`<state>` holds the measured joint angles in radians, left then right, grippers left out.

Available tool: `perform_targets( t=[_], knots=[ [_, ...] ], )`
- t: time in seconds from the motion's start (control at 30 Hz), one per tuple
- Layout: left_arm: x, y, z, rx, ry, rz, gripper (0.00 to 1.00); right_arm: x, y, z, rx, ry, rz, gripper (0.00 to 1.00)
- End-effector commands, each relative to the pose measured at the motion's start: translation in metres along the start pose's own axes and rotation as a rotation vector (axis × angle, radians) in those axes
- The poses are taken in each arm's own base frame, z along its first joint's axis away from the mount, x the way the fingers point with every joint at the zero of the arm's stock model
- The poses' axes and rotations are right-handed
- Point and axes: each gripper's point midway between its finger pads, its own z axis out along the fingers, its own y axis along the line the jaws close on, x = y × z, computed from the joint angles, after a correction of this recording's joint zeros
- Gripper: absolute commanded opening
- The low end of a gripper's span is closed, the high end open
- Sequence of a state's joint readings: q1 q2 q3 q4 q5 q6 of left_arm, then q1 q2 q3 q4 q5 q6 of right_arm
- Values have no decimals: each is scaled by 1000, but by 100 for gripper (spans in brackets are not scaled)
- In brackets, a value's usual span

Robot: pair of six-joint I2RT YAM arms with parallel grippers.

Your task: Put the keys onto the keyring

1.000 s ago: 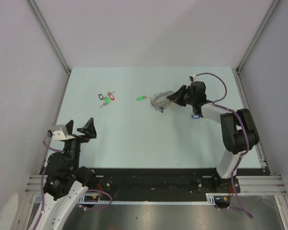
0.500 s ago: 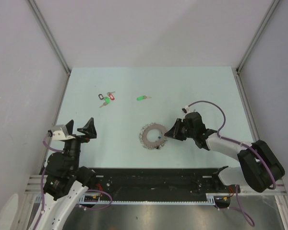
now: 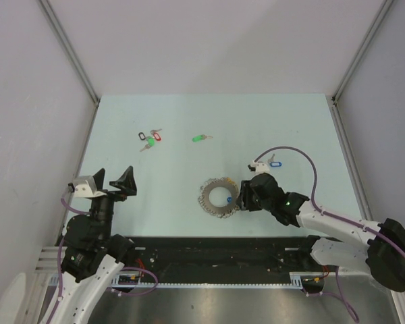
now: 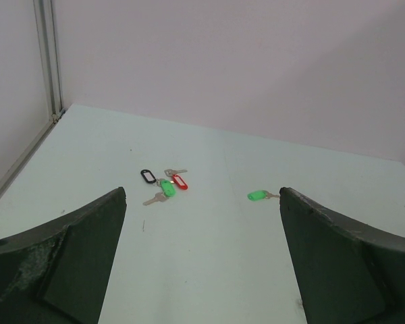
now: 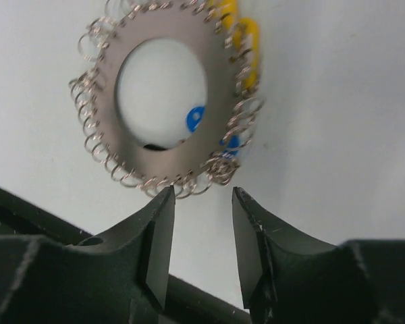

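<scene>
Pale mint bench [image 3: 155,202] between plain grey walls: the right arm is low beside the keyring, and several keys lie loose.

The keyring [image 3: 206,197] lies flat near the bench's front edge, a stiff grey metal band fringed with thin wire coils. It looks light and apt to skid, so a pinch across the flat band seems surer than one on the springy loops. The green-tagged key [image 3: 200,138] and the blue-tagged key [image 3: 275,163] lie well apart from it, thin and small, probably easiest taken by their plastic tags. The right arm [image 3: 304,212] reaches left, slanting down toward the bench, its jaws parted and empty, tips just short of the ring's rim. The left arm [image 3: 94,216] is folded near its base, jaws spread wide, holding nothing.
</scene>
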<state>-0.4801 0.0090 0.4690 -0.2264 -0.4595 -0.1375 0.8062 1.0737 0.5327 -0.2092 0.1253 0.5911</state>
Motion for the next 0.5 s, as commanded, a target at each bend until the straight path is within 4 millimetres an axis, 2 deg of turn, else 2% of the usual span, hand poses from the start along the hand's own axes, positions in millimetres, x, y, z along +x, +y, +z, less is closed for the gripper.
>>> perform_targets(
  t=[0.0, 0.03, 0.13, 0.17, 0.23, 0.27, 0.3, 0.37, 0.47],
  knots=[
    [-10, -3, -3, 26, -36, 0, 100, -4, 20, -7, 11, -55, -108, 40],
    [-10, -3, -3, 27, -37, -1, 100, 3, 34, -9, -19, -49, -142, 37],
    [-10, -3, -3, 29, -36, 0, 100, 3, 47, -3, 5, -74, -184, 32],
    [-10, -3, -3, 29, -36, 0, 100, 14, 49, 3, 20, -50, -219, 31],
    [-9, -3, -3, 28, -33, 1, 100, 18, 53, 8, 44, -46, -246, 31],
    [-10, -3, -3, 28, -35, 0, 100, 19, 61, 10, 39, -43, -261, 30],
    [-10, -3, -3, 29, -36, -2, 100, 26, 61, 18, 54, -21, -280, 30],
    [-10, -3, -4, 29, -36, -2, 100, 27, 69, 22, 53, -20, -290, 29],
    [-10, -3, -4, 29, -36, -2, 100, 35, 67, 33, 92, 7, -294, 27]
  ],
)
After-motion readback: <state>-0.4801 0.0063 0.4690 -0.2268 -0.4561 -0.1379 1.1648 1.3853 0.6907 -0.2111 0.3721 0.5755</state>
